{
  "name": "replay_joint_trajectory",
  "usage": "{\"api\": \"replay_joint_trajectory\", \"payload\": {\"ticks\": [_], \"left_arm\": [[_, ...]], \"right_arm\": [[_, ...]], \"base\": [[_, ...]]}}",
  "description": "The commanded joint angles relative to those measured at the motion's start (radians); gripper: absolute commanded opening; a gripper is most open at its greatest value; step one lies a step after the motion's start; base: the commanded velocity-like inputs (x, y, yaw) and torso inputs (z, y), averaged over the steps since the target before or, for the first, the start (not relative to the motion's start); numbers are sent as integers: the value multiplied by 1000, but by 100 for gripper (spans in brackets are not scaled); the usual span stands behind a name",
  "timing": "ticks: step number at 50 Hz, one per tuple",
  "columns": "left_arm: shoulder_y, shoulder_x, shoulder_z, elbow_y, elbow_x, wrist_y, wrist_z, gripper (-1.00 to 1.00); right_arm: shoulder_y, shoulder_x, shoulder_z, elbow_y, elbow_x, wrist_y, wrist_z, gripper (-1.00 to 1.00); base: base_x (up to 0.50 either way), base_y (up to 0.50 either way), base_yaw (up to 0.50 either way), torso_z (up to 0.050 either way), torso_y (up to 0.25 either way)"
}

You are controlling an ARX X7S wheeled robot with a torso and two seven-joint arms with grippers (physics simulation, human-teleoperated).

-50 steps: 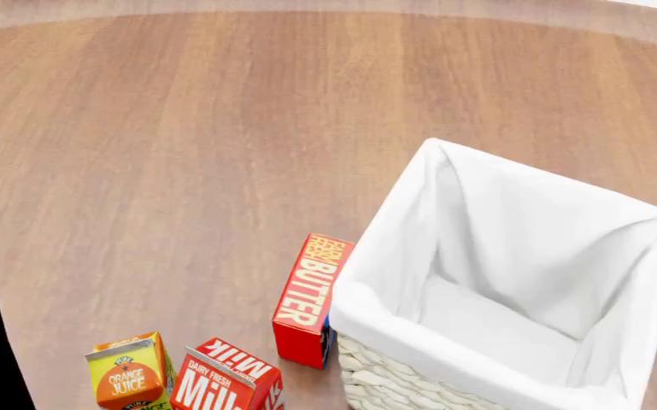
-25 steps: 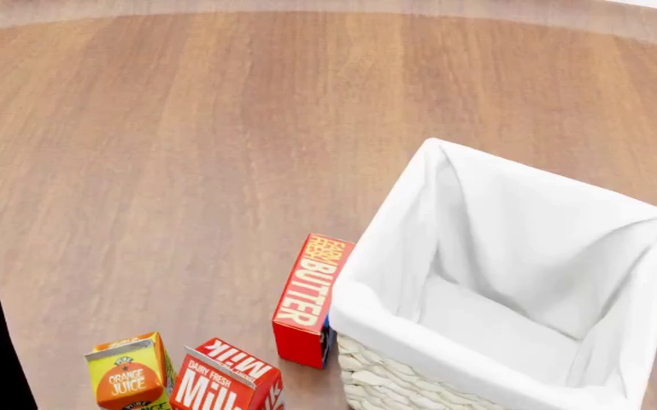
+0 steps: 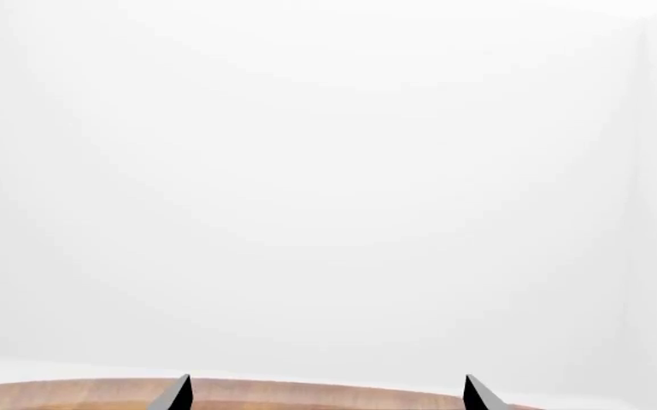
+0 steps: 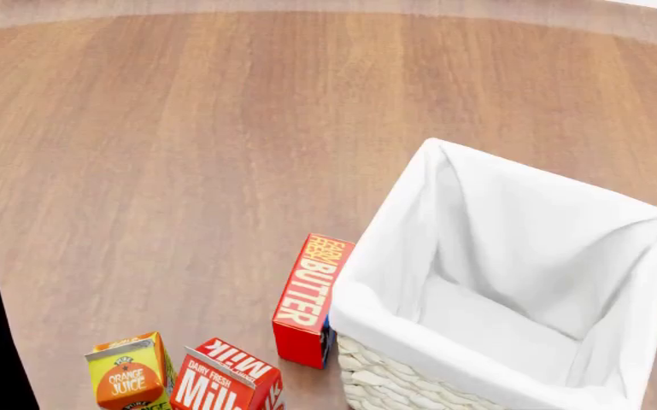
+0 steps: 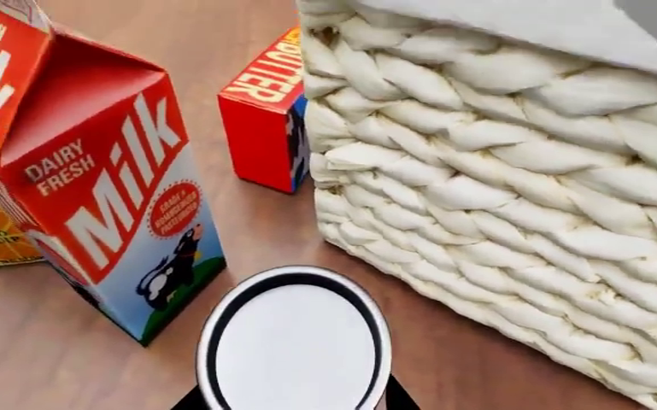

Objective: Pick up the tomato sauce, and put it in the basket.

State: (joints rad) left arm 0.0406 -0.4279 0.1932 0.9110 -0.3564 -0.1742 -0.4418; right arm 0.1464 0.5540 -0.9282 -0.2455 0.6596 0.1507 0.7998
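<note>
Nearest in our right wrist view, the tomato sauce (image 5: 294, 342) shows only its silver top, label hidden, sitting between two dark tips of the right claw (image 5: 294, 400); whether that claw is clenched on it we cannot tell. The milk carton (image 5: 89, 171) stands close on one side, the basket (image 5: 499, 188) wall on the other, the butter box (image 5: 266, 111) beyond. Our left claw (image 3: 322, 395) hangs released, tips apart, above the worktop (image 4: 191, 128). An orange juice carton (image 4: 129, 371) stands beside the milk.
</note>
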Motion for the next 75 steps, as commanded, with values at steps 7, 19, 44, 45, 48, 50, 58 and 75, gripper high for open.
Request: {"api": "replay_joint_trajectory", "payload": {"ticks": [7,19,44,45,48,50,58,75], "left_arm": [[0,-7,10,1,1,3,-8,100],[1,-10,14,-8,1,15,-9,100],[-7,-20,23,-11,-3,13,-19,100],[-7,-20,23,-13,-4,15,-19,100],[-8,-22,26,-8,-3,11,-21,100],[-8,-23,25,-8,-4,13,-22,100],[-9,-25,23,-9,-6,15,-27,100],[-10,-30,29,-11,-6,20,-33,100]], "right_arm": [[25,73,-8,-294,-36,132,133,-100],[64,114,6,-467,-16,231,219,-100],[224,172,89,-742,128,446,383,-100],[235,174,94,-751,140,456,391,-100],[289,188,121,-784,207,498,426,-100],[313,195,130,-790,233,506,438,-100],[434,252,92,-800,322,474,508,-100],[600,393,54,-777,433,360,543,-100]], "base": [[0,0,0,0,0],[0,0,0,0,0],[0,0,0,0,0],[0,0,0,0,0],[0,0,0,0,0],[0,0,0,0,0],[0,0,0,0,0],[0,0,0,0,0]]}}
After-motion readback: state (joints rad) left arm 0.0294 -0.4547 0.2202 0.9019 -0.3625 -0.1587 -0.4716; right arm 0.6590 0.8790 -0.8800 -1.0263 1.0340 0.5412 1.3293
